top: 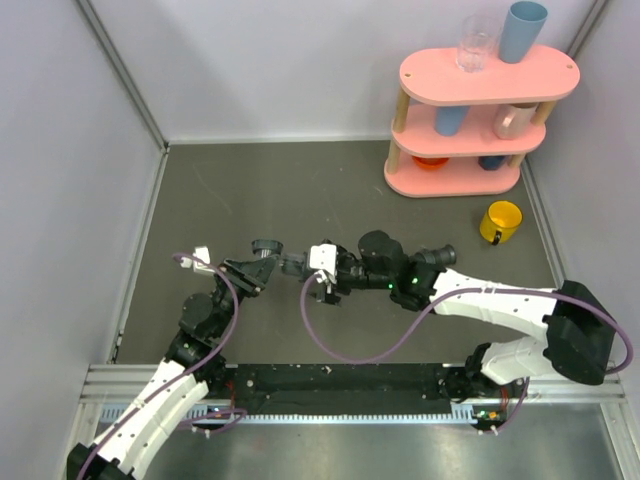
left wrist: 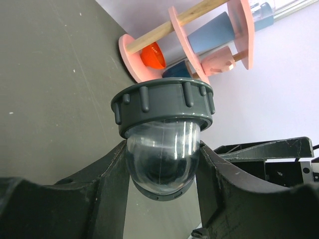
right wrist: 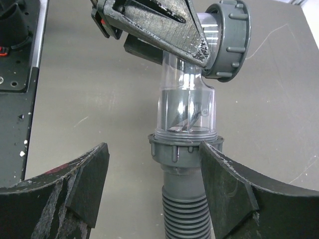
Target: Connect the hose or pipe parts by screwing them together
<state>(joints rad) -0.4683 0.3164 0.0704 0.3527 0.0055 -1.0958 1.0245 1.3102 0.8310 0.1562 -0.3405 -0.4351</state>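
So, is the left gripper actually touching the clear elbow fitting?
Touching. The left wrist view shows the left gripper with both fingers pressed against opposite sides of the clear elbow, just beneath its grey ring nut.

Clear elbow (right wrist: pixel 187 107), grey ring nut (left wrist: pixel 163 107), grey ribbed hose (right wrist: pixel 185 214), pink rack (top: pixel 545 82)

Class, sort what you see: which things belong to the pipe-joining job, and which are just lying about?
Job: clear elbow fitting, ring nut, ribbed grey hose, left tool holding the elbow.
Lying about: pink shelf, yellow mug, clear glass, blue cup.
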